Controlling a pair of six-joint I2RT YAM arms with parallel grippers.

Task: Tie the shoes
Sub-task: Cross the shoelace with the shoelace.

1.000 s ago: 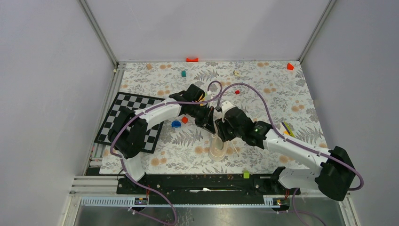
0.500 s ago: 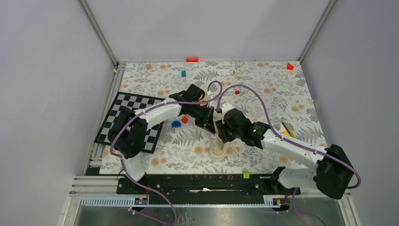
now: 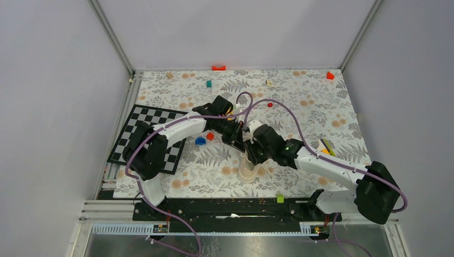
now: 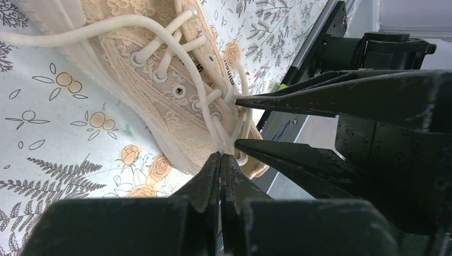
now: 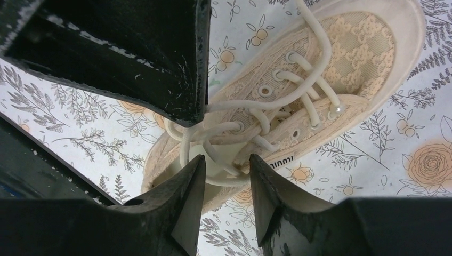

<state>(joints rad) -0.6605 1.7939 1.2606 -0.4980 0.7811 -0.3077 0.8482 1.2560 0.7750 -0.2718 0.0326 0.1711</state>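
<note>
L gripper [image 4: 220,160], closed fully, pinches one lace [image 4: 216,136] of the sneaker [image 4: 176,114] to pull it taut; R gripper [image 5: 226,160], approx. half open + empty, straddles the crossing, prob. to grab it.

even soft light, sharp, no glare

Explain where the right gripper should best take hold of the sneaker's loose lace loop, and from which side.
Take the lace loop at its slack curve over the opening of the sneaker, probably descending from above at the heel end: the right gripper is open with its fingers either side of that curve, and the left gripper pinches another strand aside.
</note>
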